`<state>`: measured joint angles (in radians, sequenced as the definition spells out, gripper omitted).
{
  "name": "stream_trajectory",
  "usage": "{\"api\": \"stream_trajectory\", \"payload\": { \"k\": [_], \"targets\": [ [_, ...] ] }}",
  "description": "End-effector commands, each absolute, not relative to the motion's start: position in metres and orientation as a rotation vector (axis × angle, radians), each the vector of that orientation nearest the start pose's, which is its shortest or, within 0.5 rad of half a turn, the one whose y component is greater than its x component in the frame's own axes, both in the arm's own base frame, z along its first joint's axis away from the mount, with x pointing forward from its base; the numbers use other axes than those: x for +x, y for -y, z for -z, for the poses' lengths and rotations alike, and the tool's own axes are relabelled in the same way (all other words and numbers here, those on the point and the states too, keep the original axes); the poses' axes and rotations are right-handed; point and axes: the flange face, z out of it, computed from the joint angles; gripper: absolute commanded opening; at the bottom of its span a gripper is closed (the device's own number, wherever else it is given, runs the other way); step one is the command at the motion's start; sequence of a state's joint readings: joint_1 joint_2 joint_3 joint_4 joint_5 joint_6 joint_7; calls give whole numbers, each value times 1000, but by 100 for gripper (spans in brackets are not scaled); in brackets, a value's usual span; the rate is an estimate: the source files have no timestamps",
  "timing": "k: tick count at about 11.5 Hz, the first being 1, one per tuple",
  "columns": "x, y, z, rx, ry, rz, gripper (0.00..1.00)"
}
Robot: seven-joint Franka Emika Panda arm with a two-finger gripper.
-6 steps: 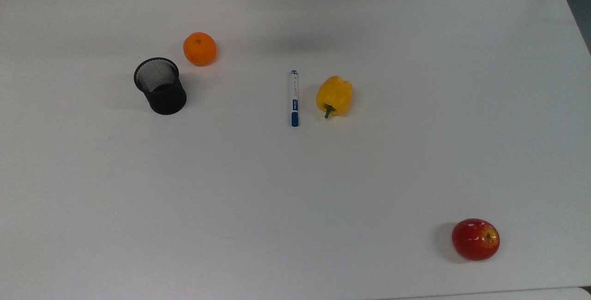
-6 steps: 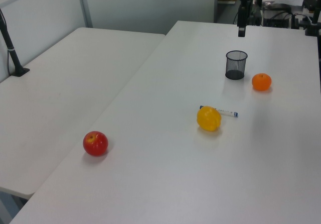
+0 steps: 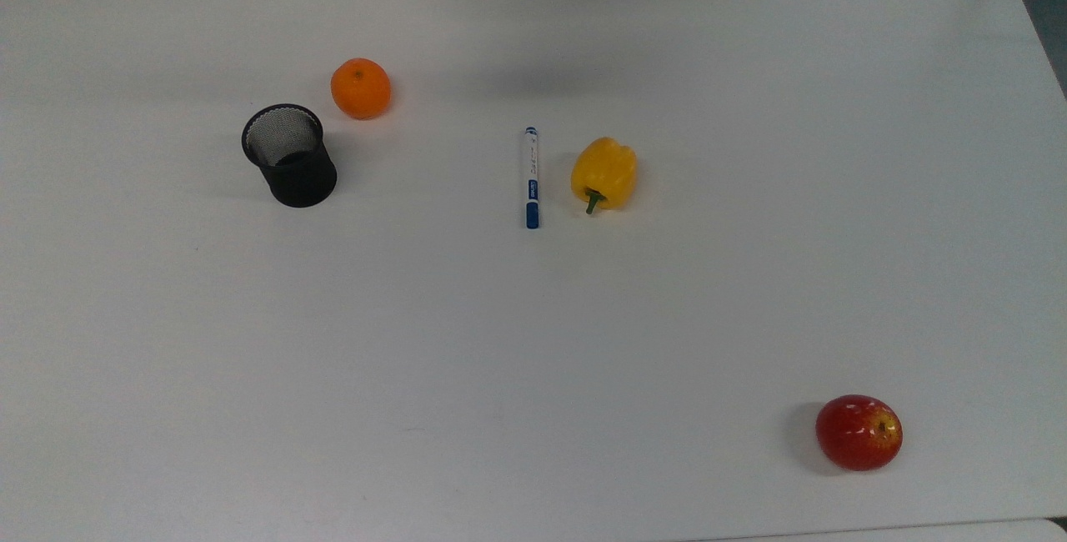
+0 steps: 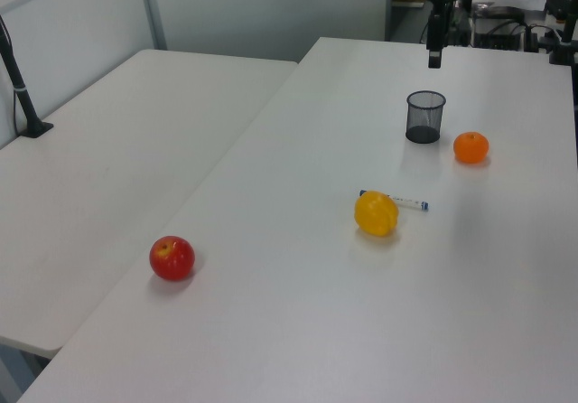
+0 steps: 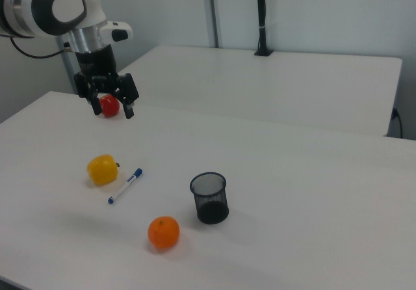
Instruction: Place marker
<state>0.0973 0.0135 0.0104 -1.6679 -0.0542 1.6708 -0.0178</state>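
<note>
I am holding my tool [image 5: 112,109] in the air above the white desk [image 3: 533,342], its two fingers spread wide apart and gripping nothing. In the top view the fingers are showing at the upper edge, well apart from everything on the desk. The marker [image 3: 531,178] is lying flat on the desk, just beside the yellow pepper [image 3: 603,173] on the top view's left, not touching it, with its blue cap pointing toward the bottom of the top view. The black mesh cup [image 3: 288,155] is standing upright well to the top view's left of the marker, with the orange [image 3: 360,88] near it. The red apple [image 3: 859,432] is sitting far off, near the top view's lower right corner.
</note>
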Motion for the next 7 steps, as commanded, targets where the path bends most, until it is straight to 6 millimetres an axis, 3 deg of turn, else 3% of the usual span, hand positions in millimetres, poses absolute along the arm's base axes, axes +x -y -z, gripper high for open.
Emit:
{"api": "stream_trajectory", "payload": {
  "k": [1,5,7],
  "targets": [
    [557,-64,-577,-3145,190,-31,100],
    [565,-67,-567,-3134,141,-17,100],
    [568,-87,-560,-3173,145,-16,100]
  ]
}}
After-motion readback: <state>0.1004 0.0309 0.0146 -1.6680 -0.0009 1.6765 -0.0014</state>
